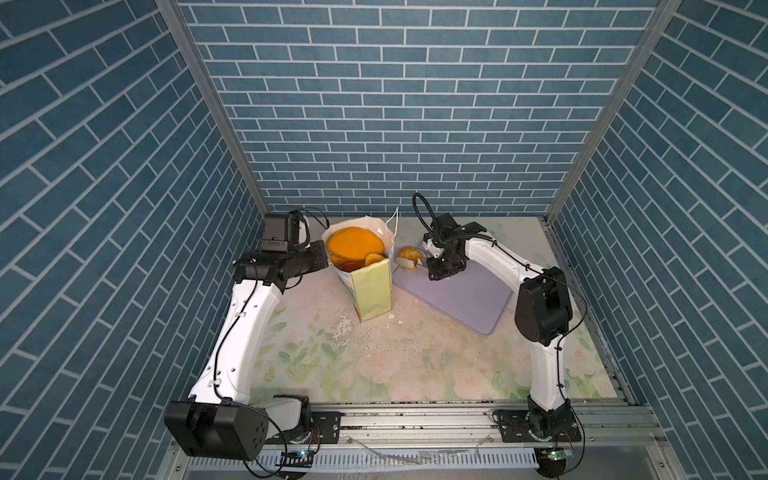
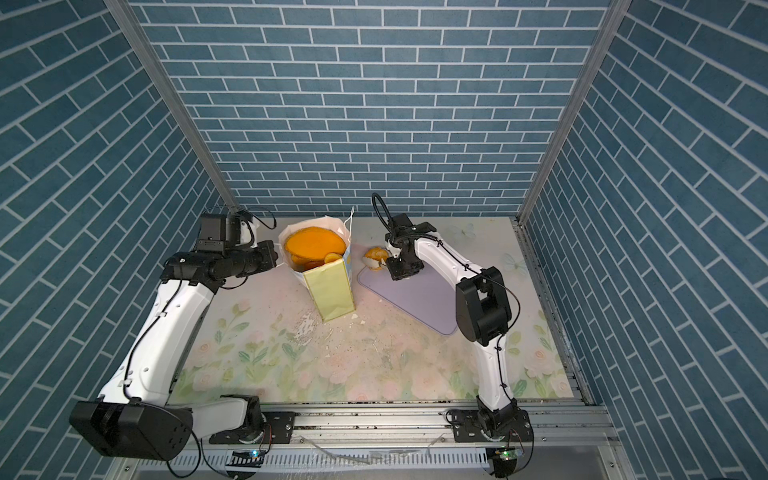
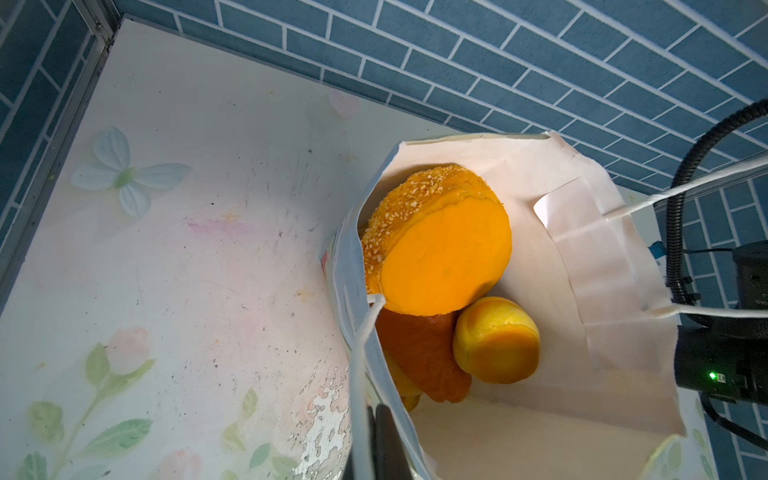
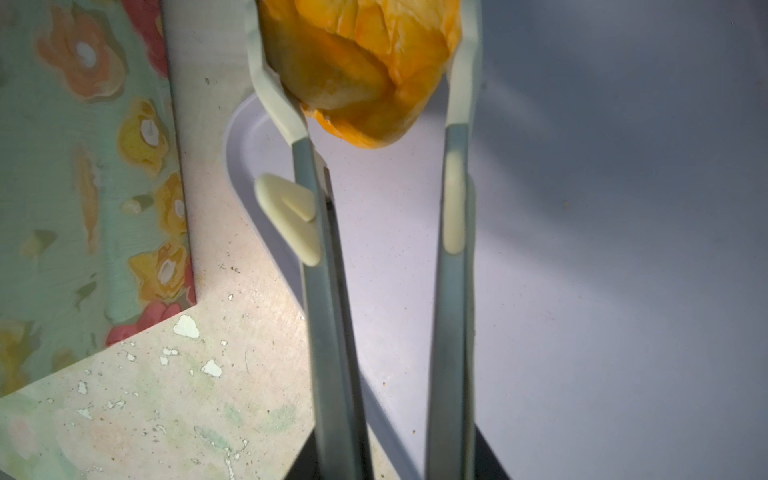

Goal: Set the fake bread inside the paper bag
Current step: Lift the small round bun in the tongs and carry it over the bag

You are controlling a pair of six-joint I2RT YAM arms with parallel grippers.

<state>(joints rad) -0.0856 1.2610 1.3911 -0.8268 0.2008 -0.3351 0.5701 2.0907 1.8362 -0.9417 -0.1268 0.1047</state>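
The paper bag [image 1: 372,295] stands upright near the centre of the table [image 1: 374,374], mouth open. The lavender tray [image 1: 457,299] lies flat just to its right. Fake bread [image 1: 353,247] fills the bag, with a seeded loaf [image 3: 440,257] uppermost. The left gripper [image 3: 372,451] is fully closed, pinching the bag's left rim. Slightly farther back, the right gripper [image 4: 361,25] has its jaws narrowly parted and clamped on one layered pastry [image 1: 409,254], over the tray's far-left corner, just right of the bag.
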